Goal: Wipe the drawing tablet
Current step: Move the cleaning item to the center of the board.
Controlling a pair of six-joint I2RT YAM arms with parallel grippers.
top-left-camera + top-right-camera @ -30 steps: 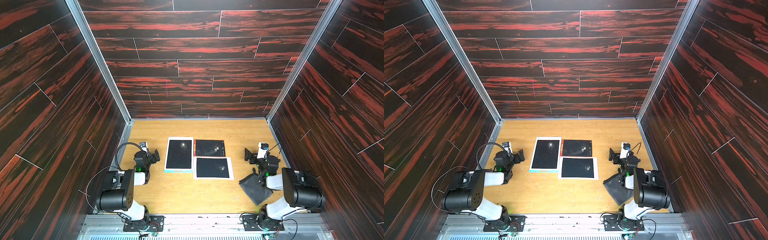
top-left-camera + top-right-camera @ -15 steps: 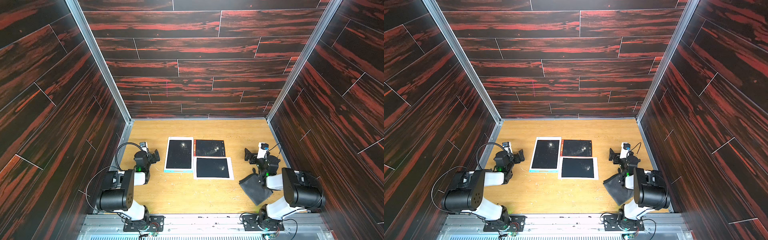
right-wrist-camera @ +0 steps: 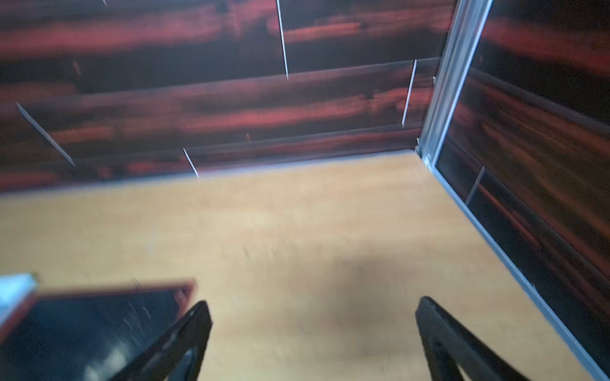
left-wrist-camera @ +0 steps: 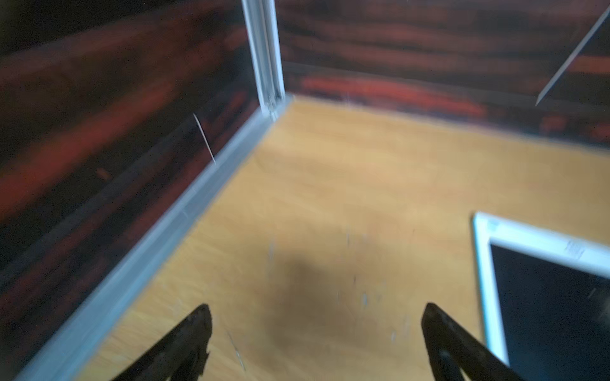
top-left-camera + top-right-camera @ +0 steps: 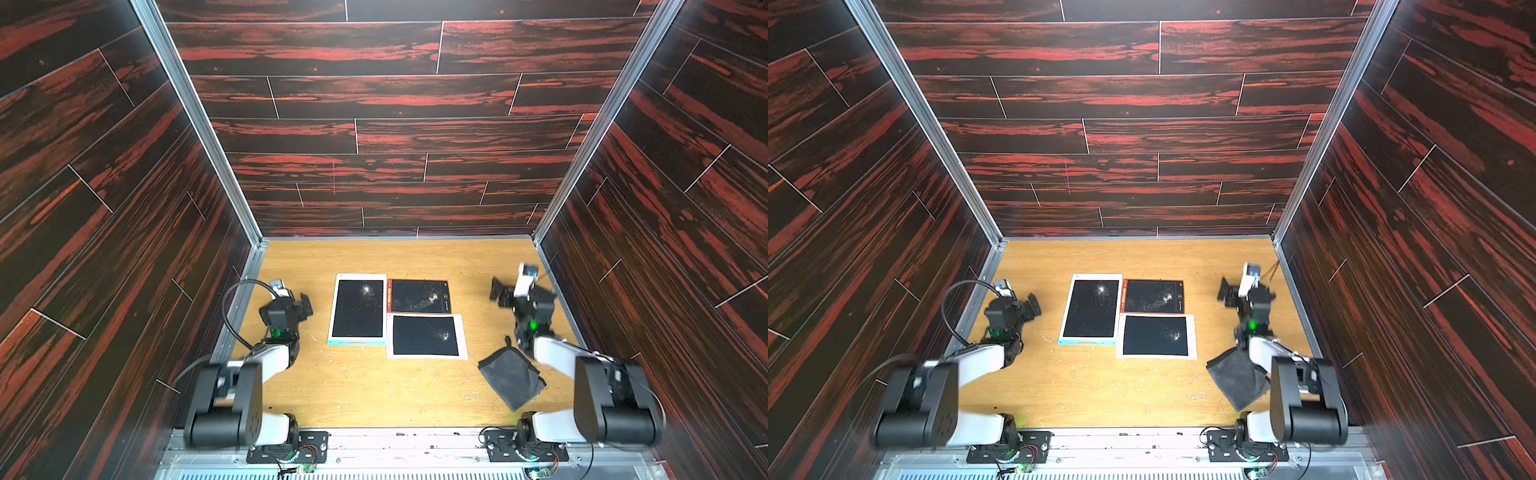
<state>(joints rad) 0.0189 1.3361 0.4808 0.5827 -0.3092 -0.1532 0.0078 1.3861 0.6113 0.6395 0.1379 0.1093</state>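
Observation:
Three drawing tablets with dusty black screens lie side by side mid-table in both top views: a tall white-and-blue framed one (image 5: 358, 309) (image 5: 1092, 309), a red-framed one (image 5: 419, 296) behind, and a white-framed one (image 5: 426, 336) in front. A dark grey cloth (image 5: 512, 376) (image 5: 1239, 380) lies flat right of them, beside the right arm. My left gripper (image 5: 305, 305) (image 4: 317, 308) hovers open and empty left of the tall tablet (image 4: 544, 297). My right gripper (image 5: 498, 293) (image 3: 313, 302) is open and empty, right of the red tablet (image 3: 99, 316) and behind the cloth.
Dark red wood-pattern walls (image 5: 374, 166) enclose the wooden table (image 5: 374, 386) on three sides, with metal corner posts (image 5: 249, 232). Both arm bases (image 5: 286, 444) sit at the front edge. Small white specks are scattered on the wood in front of the tablets.
Both arms have started moving; the wrist views are blurred. The right gripper has risen and shifted toward the back wall. The left gripper has shifted slightly. Tablets and cloth lie unmoved.

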